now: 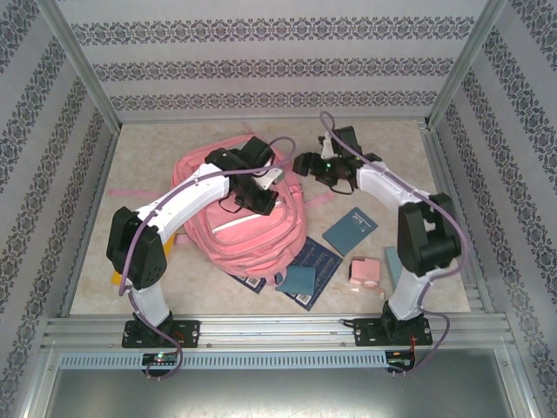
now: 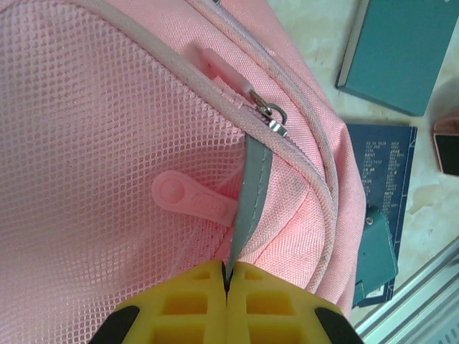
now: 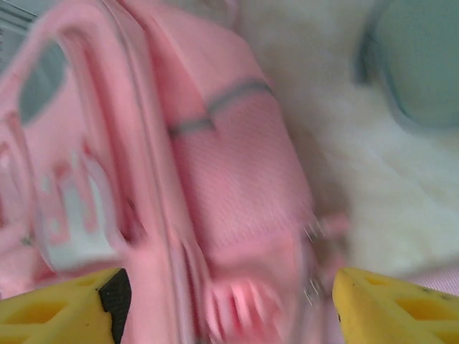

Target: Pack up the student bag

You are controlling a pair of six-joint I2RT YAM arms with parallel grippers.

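Left end effector [image 2: 226, 287] pinches the student bag's [image 2: 107, 143] grey stripe [image 2: 251, 186].

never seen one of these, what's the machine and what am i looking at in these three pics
Two robot arms are bolted at a table's near edge. The overhead picture shows both reaching over a pink backpack, with teal books and a small pink box lying to its right. The other two pictures come from cameras on each wrist. The left gripper, with yellow fingers, is shut on the backpack's grey reflective strip. The right gripper is open over the backpack; that picture is blurred.
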